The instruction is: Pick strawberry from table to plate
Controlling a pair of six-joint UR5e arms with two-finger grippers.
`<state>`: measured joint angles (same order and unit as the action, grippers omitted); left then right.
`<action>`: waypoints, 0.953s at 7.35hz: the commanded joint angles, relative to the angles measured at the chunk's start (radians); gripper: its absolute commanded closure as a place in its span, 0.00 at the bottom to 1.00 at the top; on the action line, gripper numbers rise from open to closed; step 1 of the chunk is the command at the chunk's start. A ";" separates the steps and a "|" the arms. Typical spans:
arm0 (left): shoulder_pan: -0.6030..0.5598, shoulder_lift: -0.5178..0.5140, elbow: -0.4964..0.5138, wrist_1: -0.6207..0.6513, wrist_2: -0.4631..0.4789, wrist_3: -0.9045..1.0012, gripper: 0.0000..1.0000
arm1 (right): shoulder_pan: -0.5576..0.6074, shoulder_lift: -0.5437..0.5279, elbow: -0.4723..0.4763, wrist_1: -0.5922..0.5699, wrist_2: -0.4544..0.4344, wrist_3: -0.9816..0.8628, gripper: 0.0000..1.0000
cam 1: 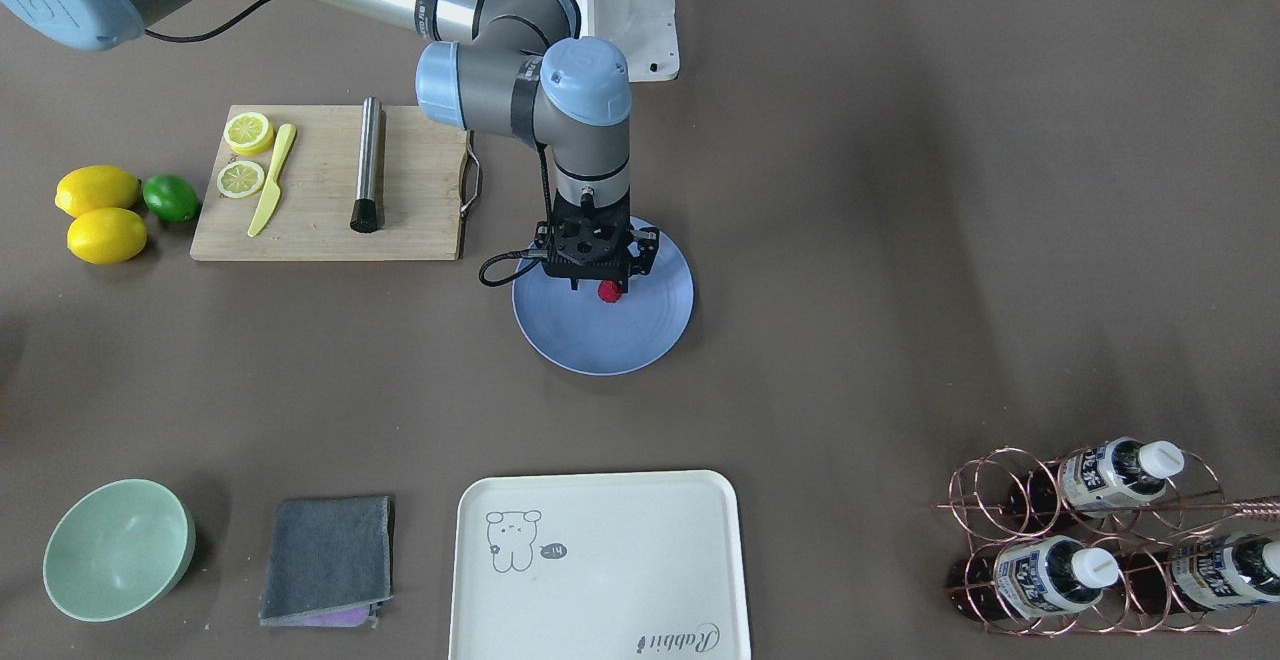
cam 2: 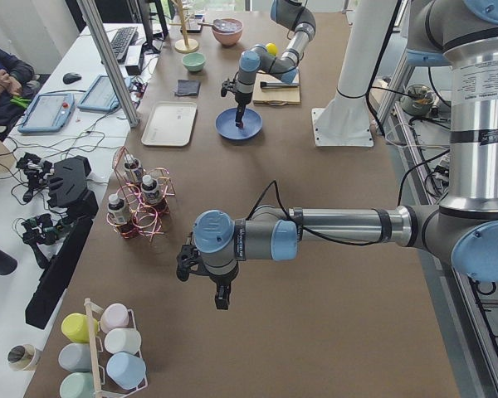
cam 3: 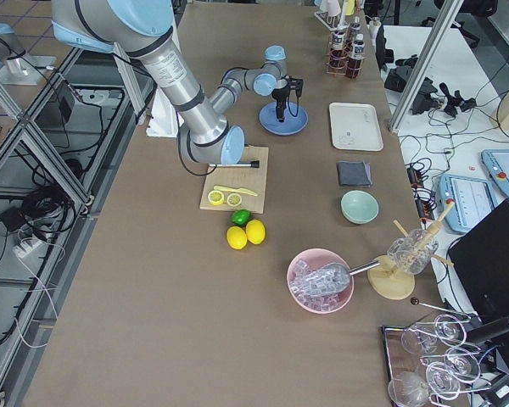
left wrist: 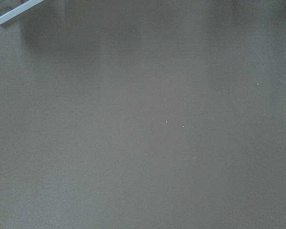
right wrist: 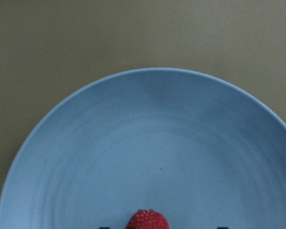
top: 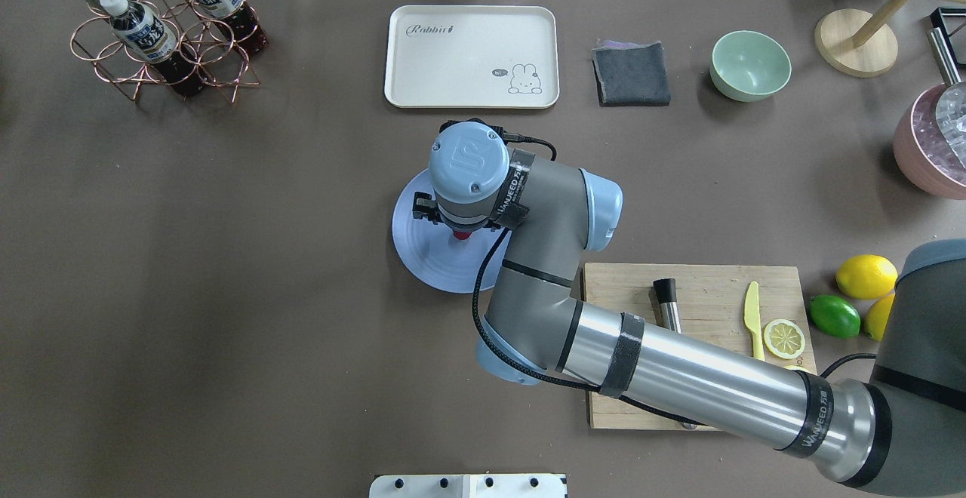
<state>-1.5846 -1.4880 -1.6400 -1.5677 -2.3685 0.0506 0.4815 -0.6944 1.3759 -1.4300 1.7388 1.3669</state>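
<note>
The strawberry (cam 1: 609, 291), a small bumpy red berry, lies on the round blue plate (cam 1: 600, 340) near the middle of the brown table (cam 1: 850, 240). My right gripper (cam 1: 600, 285) hangs straight down over it, open. In the right wrist view the strawberry (right wrist: 147, 221) sits between two dark fingertips that stand apart from it on the plate (right wrist: 143, 143). From overhead the wrist hides most of the berry (top: 461, 235). My left gripper (cam 2: 222, 300) hovers over bare table far from the plate; I cannot tell whether it is open or shut.
A wooden cutting board (cam 1: 320, 230) with lemon slices, a yellow knife and a metal muddler lies beside the plate. Lemons (cam 1: 100, 210) and a lime sit past it. A cream tray (cam 1: 600, 560), grey cloth (cam 1: 328, 560), mint bowl (cam 1: 118, 550) and bottle rack (cam 1: 1100, 540) line the operators' edge.
</note>
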 commanded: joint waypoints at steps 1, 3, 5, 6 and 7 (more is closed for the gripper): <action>0.000 0.000 -0.001 0.000 0.000 0.000 0.02 | 0.072 -0.007 0.061 -0.032 0.074 -0.027 0.00; 0.000 0.002 -0.007 0.002 0.000 0.000 0.02 | 0.167 -0.113 0.232 -0.177 0.151 -0.202 0.00; 0.000 0.002 -0.006 -0.002 0.000 0.003 0.02 | 0.312 -0.268 0.411 -0.294 0.235 -0.447 0.00; 0.000 0.002 -0.004 -0.002 0.000 0.005 0.02 | 0.387 -0.331 0.445 -0.311 0.266 -0.568 0.00; 0.000 0.000 -0.004 -0.002 0.000 0.005 0.02 | 0.475 -0.399 0.462 -0.311 0.304 -0.698 0.00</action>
<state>-1.5846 -1.4867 -1.6450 -1.5689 -2.3684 0.0543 0.8470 -1.0043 1.7967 -1.7236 1.9942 0.8384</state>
